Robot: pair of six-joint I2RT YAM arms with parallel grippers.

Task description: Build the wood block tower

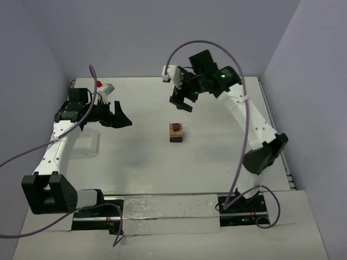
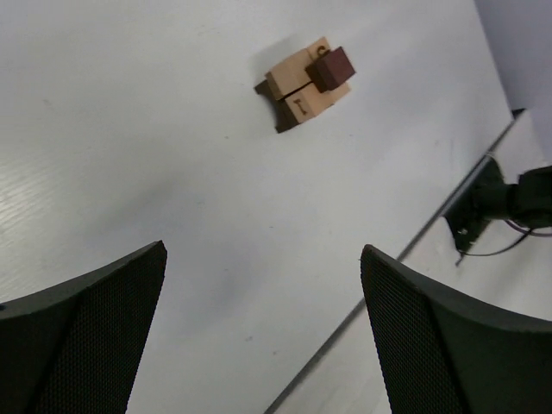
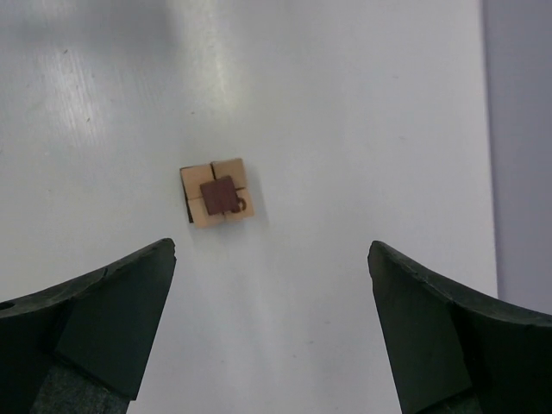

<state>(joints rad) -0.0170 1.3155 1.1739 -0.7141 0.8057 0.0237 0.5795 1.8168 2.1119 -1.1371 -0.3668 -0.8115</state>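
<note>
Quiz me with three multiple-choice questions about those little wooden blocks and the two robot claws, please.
1. Where is the block stack?
A) mid-table, between the arms
B) inside the left gripper
C) on an arm's base

2. What colour is the top block?
A) white
B) dark brown
C) green

3. How are the left gripper and right gripper?
A) both shut
B) one holding a block
C) both open, empty

Answers:
1 A, it stands alone on the table.
2 B, it sits darker on tan blocks.
3 C, each wrist view shows fingers spread, gripping nothing.
</note>
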